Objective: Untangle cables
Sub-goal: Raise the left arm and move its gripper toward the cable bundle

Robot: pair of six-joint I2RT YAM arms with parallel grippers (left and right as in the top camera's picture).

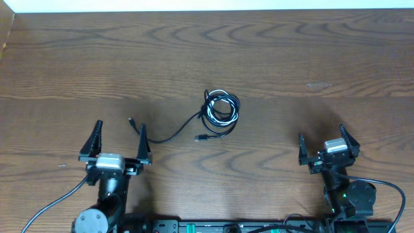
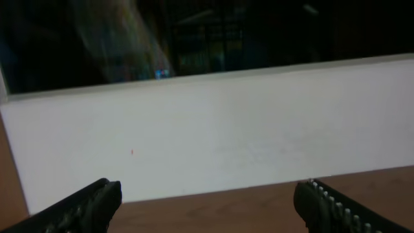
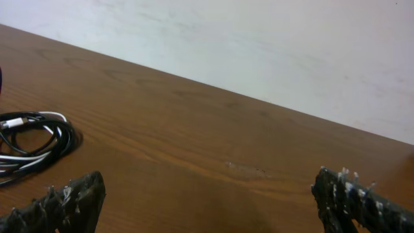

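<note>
Cables (image 1: 220,109) sit coiled on the table (image 1: 291,52), ahead of and between your left tool (image 1: 120,125) and right tool (image 1: 321,133), both wide open, empty. Pinch the whole coil and it may tighten; the thin tail (image 1: 169,137) could slip.

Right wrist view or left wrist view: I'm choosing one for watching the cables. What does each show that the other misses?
Only the right wrist view shows the cables, coiled at its left edge on the table. Only the left wrist view shows a dark space above the white wall. Both show table, wall and open, empty fingers: the right gripper, the left gripper.
</note>
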